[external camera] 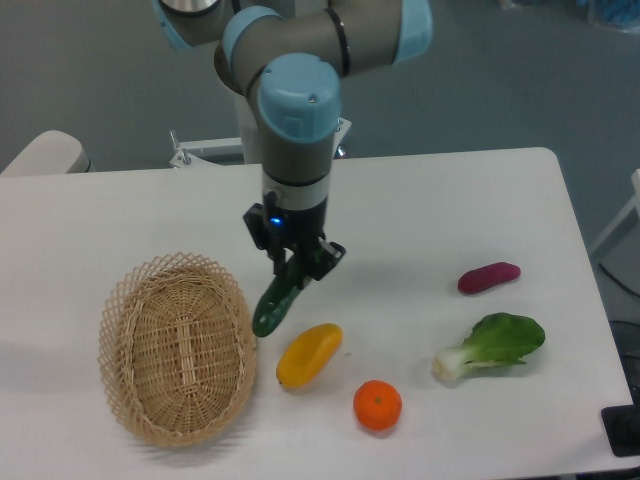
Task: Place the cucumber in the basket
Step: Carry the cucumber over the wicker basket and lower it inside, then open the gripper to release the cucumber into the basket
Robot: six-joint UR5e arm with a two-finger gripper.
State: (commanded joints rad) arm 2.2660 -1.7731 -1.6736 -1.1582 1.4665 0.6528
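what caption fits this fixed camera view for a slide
Gripper holds the cucumber tilted beside the empty basket rim.

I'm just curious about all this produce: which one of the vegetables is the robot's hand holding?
The cucumber, the dark green, glossy one hanging tilted from the hand beside the basket. The yellow vegetable, orange, bok choy and purple one lie untouched.

basket (178,348) sits far left, cucumber (275,302) right beside its rim, then the yellow vegetable (308,355), orange (377,405), bok choy (492,345) further right.
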